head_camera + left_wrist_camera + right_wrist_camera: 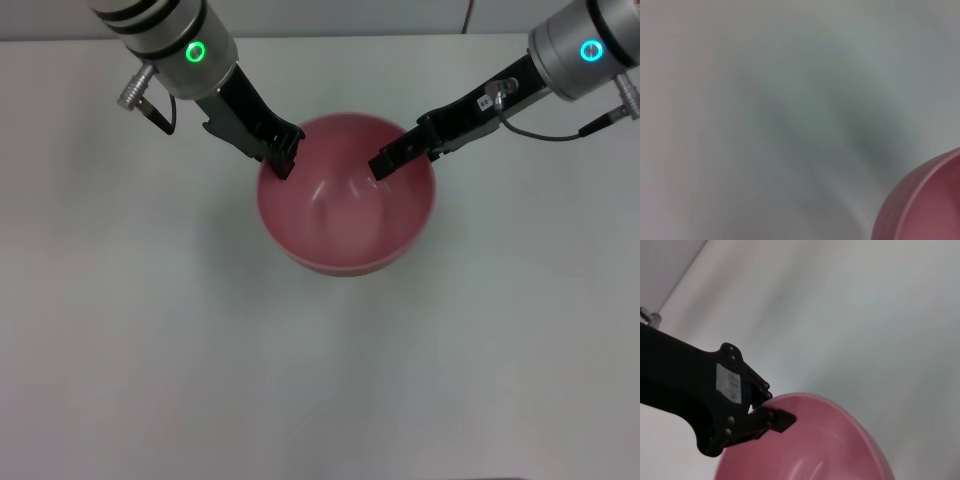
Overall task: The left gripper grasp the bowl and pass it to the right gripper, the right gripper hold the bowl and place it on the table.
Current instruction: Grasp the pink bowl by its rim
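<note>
The bowl (346, 195) is being held above the table (150, 330) at mid-scene, its left rim pinched by the left gripper (283, 158) so the right gripper (383, 163), finger spread unclear, can take the right rim.

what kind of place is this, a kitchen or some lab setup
Most likely a robot test bench, not a kitchen: a bare white table, a single pink bowl, and two robot arms, the left hand and right hand, both at its rim.
</note>
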`<state>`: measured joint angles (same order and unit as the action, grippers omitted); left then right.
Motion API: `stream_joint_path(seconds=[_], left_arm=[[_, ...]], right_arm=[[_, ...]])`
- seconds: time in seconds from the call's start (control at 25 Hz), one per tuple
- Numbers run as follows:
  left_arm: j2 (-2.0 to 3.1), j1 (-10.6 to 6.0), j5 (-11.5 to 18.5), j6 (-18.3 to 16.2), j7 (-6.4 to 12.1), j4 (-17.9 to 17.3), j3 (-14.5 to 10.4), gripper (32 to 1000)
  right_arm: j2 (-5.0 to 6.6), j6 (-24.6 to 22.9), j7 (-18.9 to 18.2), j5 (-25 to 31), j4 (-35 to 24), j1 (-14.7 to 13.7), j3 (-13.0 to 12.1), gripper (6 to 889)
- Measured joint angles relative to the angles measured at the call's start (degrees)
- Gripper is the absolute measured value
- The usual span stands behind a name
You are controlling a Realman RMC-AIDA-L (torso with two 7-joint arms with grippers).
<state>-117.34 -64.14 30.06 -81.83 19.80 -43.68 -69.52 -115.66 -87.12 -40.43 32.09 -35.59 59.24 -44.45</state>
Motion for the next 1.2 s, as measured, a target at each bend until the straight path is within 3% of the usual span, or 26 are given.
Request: stream_joint_path(seconds=[0.24, 0.44, 0.64, 0.88, 1.2], left_arm=[[0.00, -0.02, 0.00, 0.00, 0.03, 0.01, 0.00, 111], [-0.01, -0.08, 0.00, 0.00, 0.07, 0.05, 0.00, 120], [-0.05, -0.18, 0.00, 0.00, 0.14, 0.14, 0.00, 128], [-0.17, -0.23, 0.00, 0.01, 0.14, 0.25, 0.00, 138], [-0.18, -0.32, 0.00, -0.26, 0.07, 0.09, 0.00, 151]], right_arm=[[0.00, 0.10, 0.04, -0.01, 0.00, 0.00, -0.02, 818], [0.00, 0.64, 0.03, -0.04, 0.00, 0.01, -0.02, 632], [0.00, 0.99, -0.11, -0.08, 0.08, 0.09, -0.02, 381], [0.00, 1.96, -0.50, -0.40, 0.23, 0.09, -0.58, 178], [0.00, 2.31, -0.52, -0.40, 0.37, 0.09, -1.51, 171]])
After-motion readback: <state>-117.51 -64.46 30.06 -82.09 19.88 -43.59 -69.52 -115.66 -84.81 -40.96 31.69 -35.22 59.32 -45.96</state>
